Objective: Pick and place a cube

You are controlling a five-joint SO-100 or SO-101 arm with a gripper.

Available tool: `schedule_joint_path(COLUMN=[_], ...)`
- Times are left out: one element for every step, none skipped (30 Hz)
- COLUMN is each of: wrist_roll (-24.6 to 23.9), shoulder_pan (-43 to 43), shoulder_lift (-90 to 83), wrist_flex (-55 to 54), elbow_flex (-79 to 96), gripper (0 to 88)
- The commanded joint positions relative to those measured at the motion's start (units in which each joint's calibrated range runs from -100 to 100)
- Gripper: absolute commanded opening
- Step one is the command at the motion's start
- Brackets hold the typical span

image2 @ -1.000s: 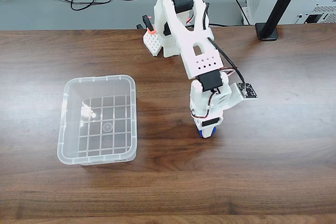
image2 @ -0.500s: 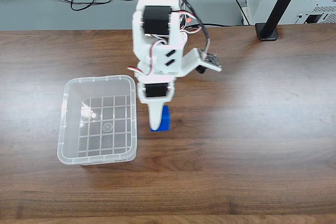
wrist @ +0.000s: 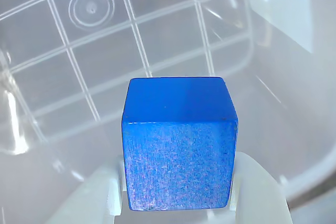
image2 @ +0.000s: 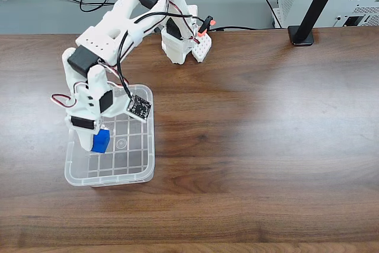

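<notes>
From the wrist camera, the cube (wrist: pixel 179 150) filled the lower middle of the picture, bright blue and matte, with its top face and one front face showing. Pale fingers (wrist: pixel 257 187) pressed against it on both sides, so the gripper (wrist: pixel 178 203) was pinching it squarely by two opposite faces, a hold that I judged would keep it level while it was carried. Behind and below it lay the ribbed floor of the clear bin (wrist: pixel 283 103), with a moulded circle near the top left and a curved wall sweeping down the right. The fingers ran off the bottom edge, so their full shape was cut off, and the glare on the plastic made it hard to say how high the cube hung above the floor.

From the fixed camera looking down on the wooden table (image2: pixel 266 146), the white arm (image2: pixel 118 22) reached from its base at the back over to the left, and the gripper (image2: pixel 96 141) hung inside the outline of the bin (image2: pixel 149 146), near its left wall. The cube (image2: pixel 100 141) showed as a blue patch just under the wrist. I took the arm to be placed there for the drop. The wrist hid the fingertips, and whether the cube touched the floor could not be told.
</notes>
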Motion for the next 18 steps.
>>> schedule_joint_path(wrist_roll=[0.4,0.4,0.4,0.4,0.4,0.4,0.4,0.4,0.4,0.4,0.5,0.5,0.5,0.5,0.5,0.3,0.1,0.0], shoulder_pan=[0.7,0.7,0.7,0.7,0.7,0.7,0.7,0.6,0.6,0.6,0.6,0.5,-0.3,-1.0,-1.6,-2.5,-3.9,-5.5], shoulder_lift=[2.7,3.4,3.7,4.0,4.1,3.9,3.6,3.2,2.5,1.5,0.2,-1.2,-2.5,-4.2,-6.1,-8.7,-11.4,-14.1], wrist_flex=[-2.9,-2.9,-2.9,-2.9,-2.9,-2.9,-2.6,-2.1,-2.0,-1.9,-1.5,-0.8,-0.1,1.3,3.5,6.3,9.0,11.6], elbow_flex=[-0.7,-0.7,-0.7,-0.7,-0.7,-0.7,-1.0,-1.5,-1.5,-1.5,-1.4,-1.4,-1.4,-1.4,-1.5,-1.4,-1.1,-0.7], gripper=[11.9,13.5,15.4,17.6,19.2,19.8,20.1,20.0,20.0,20.0,20.0,20.0,20.0,19.9,19.8,19.5,18.2,15.5])
